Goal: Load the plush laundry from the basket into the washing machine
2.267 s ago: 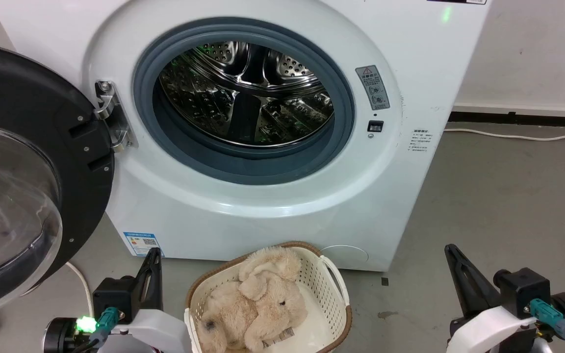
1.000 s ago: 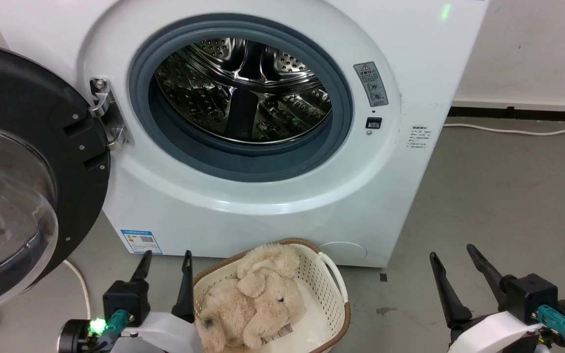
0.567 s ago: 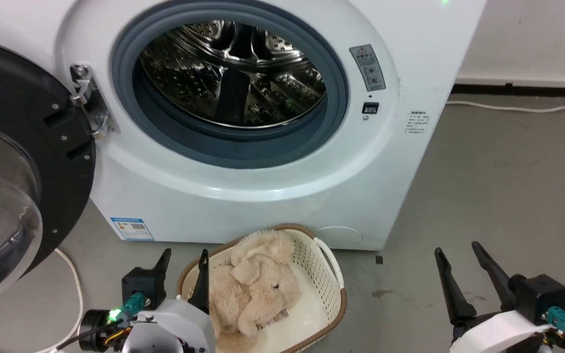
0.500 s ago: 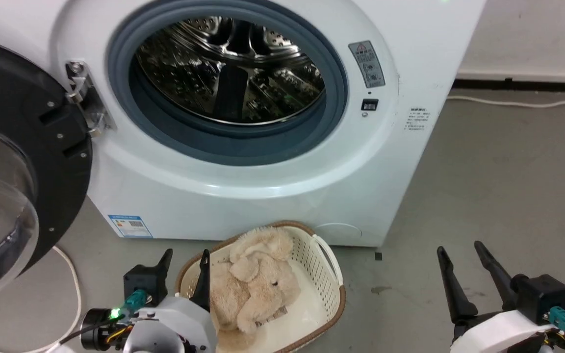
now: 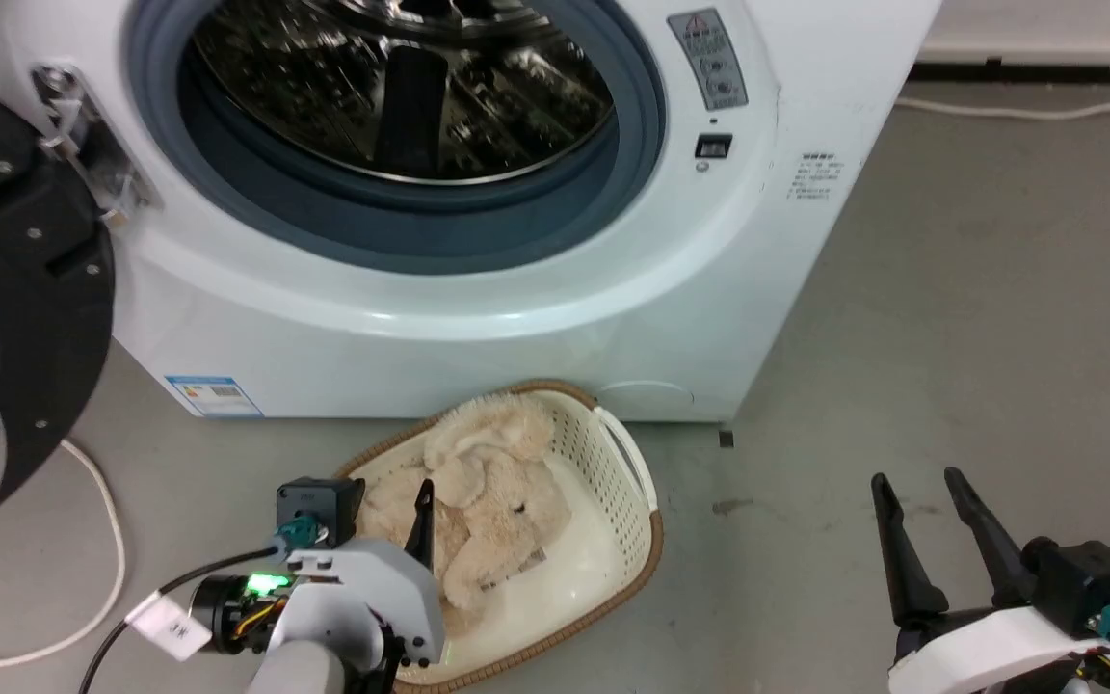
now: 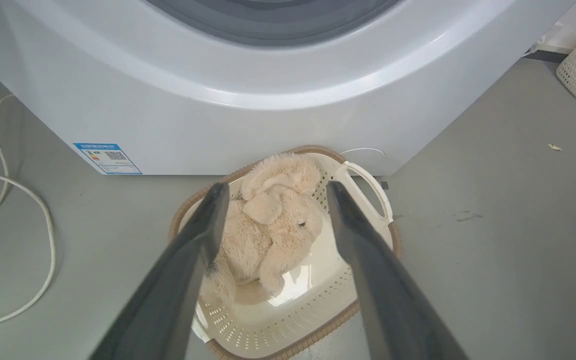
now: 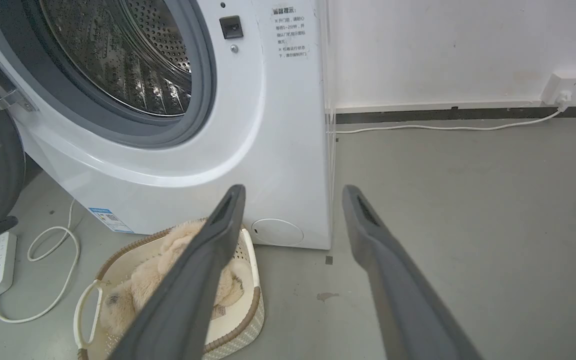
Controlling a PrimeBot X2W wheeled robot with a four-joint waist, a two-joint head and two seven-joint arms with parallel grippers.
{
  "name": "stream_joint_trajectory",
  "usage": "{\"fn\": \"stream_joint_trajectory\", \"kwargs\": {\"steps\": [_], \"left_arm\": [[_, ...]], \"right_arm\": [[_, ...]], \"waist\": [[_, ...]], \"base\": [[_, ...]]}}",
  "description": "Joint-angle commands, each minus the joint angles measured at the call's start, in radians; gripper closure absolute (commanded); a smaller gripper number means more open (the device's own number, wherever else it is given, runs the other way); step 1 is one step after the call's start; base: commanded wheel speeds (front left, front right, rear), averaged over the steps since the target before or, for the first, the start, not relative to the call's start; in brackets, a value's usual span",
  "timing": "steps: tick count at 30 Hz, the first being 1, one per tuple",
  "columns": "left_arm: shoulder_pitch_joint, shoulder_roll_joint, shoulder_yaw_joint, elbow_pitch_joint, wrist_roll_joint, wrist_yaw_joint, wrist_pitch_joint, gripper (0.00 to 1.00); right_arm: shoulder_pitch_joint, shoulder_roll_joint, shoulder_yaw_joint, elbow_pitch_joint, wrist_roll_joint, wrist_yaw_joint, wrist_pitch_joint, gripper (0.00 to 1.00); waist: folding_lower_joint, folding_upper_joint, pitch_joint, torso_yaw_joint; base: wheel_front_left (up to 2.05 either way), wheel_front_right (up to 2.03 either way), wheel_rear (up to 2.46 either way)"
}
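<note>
In the cream perforated plastic basket, against the white front-loading washing machine: fluffy cream-beige plush laundry. Over its near rim, left end effector, spread apart. Right end effector likewise parted, over grey floor.

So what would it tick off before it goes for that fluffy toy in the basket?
1. Door of the washing machine open: ok, it stands wide at the left.
2. Drum opening unblocked: ok, nothing sits in the part that shows.
3. Plush laundry lying in the basket with nothing on top: ok.
4. Left gripper open: ok, spread wide and framing the plush laundry in the left wrist view.
5. Left gripper touching the fur: cannot tell.
6. Right gripper out of the way: ok, open over bare floor to the basket's right.
</note>
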Motion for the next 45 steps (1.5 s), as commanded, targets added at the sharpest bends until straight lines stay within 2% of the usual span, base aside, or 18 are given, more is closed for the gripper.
{"fn": "stream_joint_trajectory", "kwargs": {"steps": [1, 17, 28, 45], "left_arm": [[-0.023, 0.005, -0.009, 0.018, -0.008, 0.003, 0.007, 0.0], [-0.18, 0.028, -0.078, 0.177, -0.04, 0.013, 0.107, 0.0], [-0.284, 0.064, -0.132, 0.273, -0.043, 0.047, 0.156, 0.0], [-0.466, 0.105, -0.226, 0.41, -0.038, 0.106, 0.165, 0.0]], "right_arm": [[-0.017, -0.001, -0.002, 0.002, 0.012, 0.0, -0.012, 0.0], [-0.032, -0.001, -0.014, 0.004, 0.086, 0.001, -0.053, 0.0], [-0.046, -0.001, -0.01, 0.001, 0.141, 0.001, -0.08, 0.0], [-0.058, -0.001, -0.019, -0.011, 0.219, 0.001, -0.117, 0.0]], "waist": [[-0.0001, -0.0001, 0.019, -0.007], [-0.0001, -0.0001, 0.189, -0.041], [-0.0001, -0.0001, 0.312, -0.064], [-0.0001, -0.0001, 0.518, -0.095]], "base": [[0.0, 0.0, 0.0], [0.0, 0.0, 0.0], [0.0, 0.0, 0.0], [0.0, 0.0, 0.0]]}}
